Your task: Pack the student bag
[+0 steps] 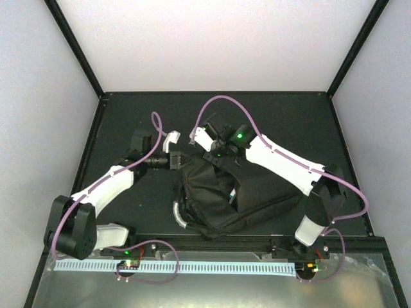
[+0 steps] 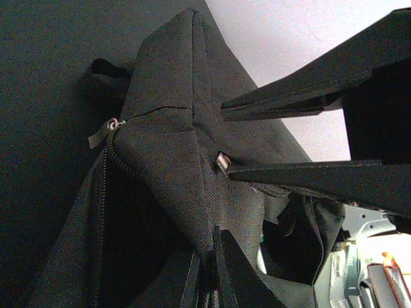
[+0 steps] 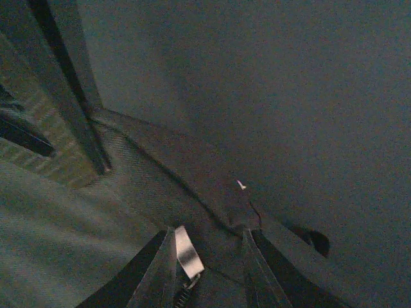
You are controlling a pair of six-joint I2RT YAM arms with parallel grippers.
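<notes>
Student bag (image 1: 225, 199): black fabric, slumped at the centre of the top view, a little right of the middle. The grey handle (image 1: 178, 215) curls at its lower left edge. The upper end is drawn up into a peaked fold.

Left hand (image 1: 176, 160): clamped tight on a pinch of the bag's cloth at the upper left corner. Judged purpose: to anchor the fabric and hold it taut so the zip can run.

Right hand (image 3: 207, 247): fingers part-way apart, straddling the raised seam. The metal zipper pull (image 3: 187, 253) sits between them, against one finger, and no firm grip on it is visible. Judged step: taking the pull to work the zip.

Worktop (image 1: 128, 115): matt black, and the bag's outline is hard to trace against it.

Room: pale blank walls (image 1: 218, 45) on three sides and black corner posts (image 1: 74, 45). A white perforated strip (image 1: 212, 266) runs along the bottom of the frame, and purple cables (image 1: 225, 99) loop over both arms.
</notes>
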